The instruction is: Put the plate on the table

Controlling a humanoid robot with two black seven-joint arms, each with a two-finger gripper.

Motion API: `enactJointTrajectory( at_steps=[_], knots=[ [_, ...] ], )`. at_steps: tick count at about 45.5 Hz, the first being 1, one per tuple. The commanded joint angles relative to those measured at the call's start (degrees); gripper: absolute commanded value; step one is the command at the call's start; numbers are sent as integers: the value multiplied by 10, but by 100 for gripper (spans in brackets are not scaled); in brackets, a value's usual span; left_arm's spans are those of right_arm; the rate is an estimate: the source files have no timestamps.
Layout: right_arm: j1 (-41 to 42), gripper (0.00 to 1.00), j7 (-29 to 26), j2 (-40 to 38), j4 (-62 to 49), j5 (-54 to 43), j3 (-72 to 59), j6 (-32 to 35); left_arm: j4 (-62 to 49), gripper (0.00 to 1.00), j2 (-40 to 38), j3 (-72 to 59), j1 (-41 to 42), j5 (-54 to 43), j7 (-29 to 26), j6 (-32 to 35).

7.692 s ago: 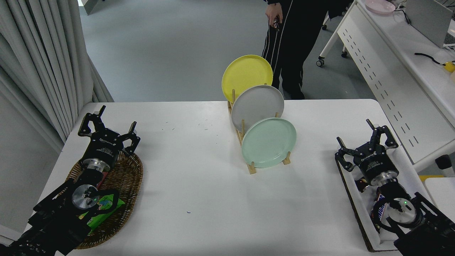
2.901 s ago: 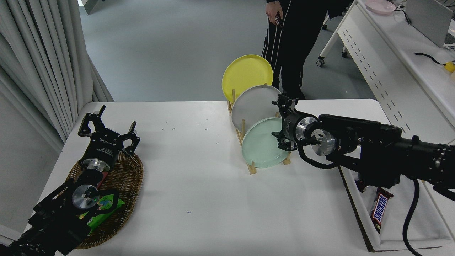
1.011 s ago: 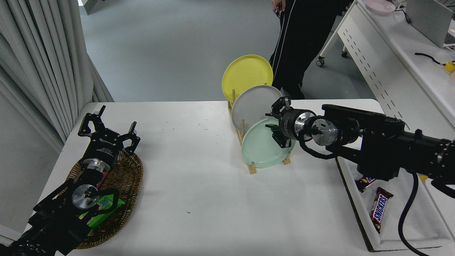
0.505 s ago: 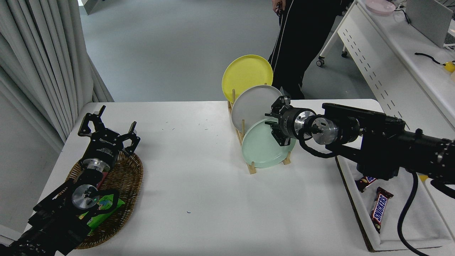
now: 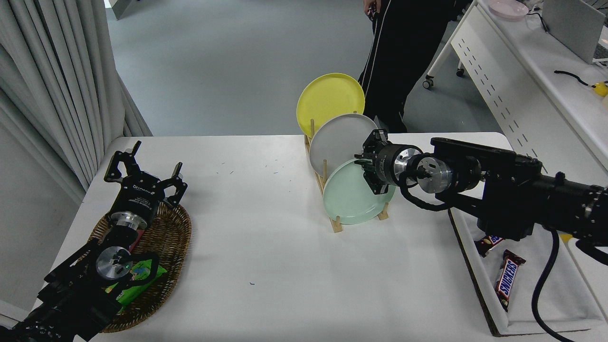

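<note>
The mint-green plate (image 5: pixel 349 197) stands tilted in the front slot of a wooden rack (image 5: pixel 336 224) on the white table (image 5: pixel 266 256). My right gripper (image 5: pixel 366 173) reaches in from the right. It is shut on the plate's upper right rim, one finger in front of the plate and one behind. The plate rests in the rack. My left gripper (image 5: pixel 142 173) is parked open at the lower left, above a wicker basket (image 5: pixel 171 237).
A grey plate (image 5: pixel 335 140) and a yellow plate (image 5: pixel 330 99) stand behind the mint one in the rack. A white tray (image 5: pixel 479 280) with a candy bar (image 5: pixel 507 278) lies at the right. A person (image 5: pixel 403 57) stands beyond the far edge. A white desk (image 5: pixel 522 95) is at the right.
My right arm swung in from the right tray to the rack. In the last second its fingers narrowed onto the mint plate's rim. The plate has not moved.
</note>
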Motion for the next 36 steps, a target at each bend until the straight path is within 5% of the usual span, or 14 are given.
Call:
enactJointTrajectory(
  at_steps=[1,36],
  knots=[
    [1,0,-3,-12,2,-1,6,7,0,100,0,1,0,0,0,0],
    [-6,0,-101,-54,56,34,172,-9,0,100,0,0,0,0,0,0]
  ],
)
